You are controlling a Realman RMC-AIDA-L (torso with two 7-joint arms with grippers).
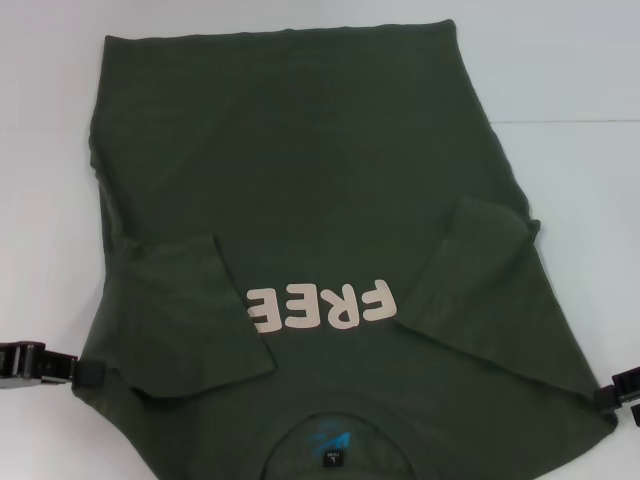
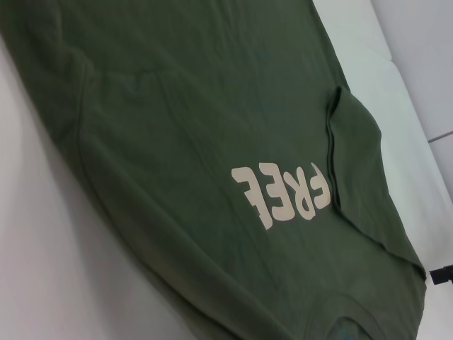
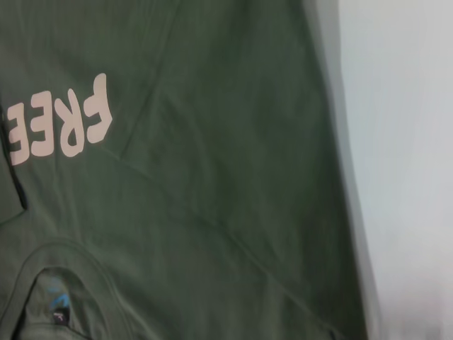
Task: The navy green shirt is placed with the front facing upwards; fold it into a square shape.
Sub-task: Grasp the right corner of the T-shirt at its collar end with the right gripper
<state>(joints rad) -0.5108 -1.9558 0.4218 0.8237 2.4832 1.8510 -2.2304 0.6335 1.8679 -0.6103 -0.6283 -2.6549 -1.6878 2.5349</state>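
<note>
I see the navy green shirt (image 1: 320, 200) lying front-up on the white table (image 1: 570, 70), both sleeves turned inward beside the "FREE" lettering (image 1: 322, 306), which I read as narrowing it toward a square. The left gripper (image 1: 80, 372) and right gripper (image 1: 606, 397) sit at the shoulder edges, probably placed for the lengthwise fold; I cannot tell whether either claw is apart or together, and the collar is cut off.
</note>
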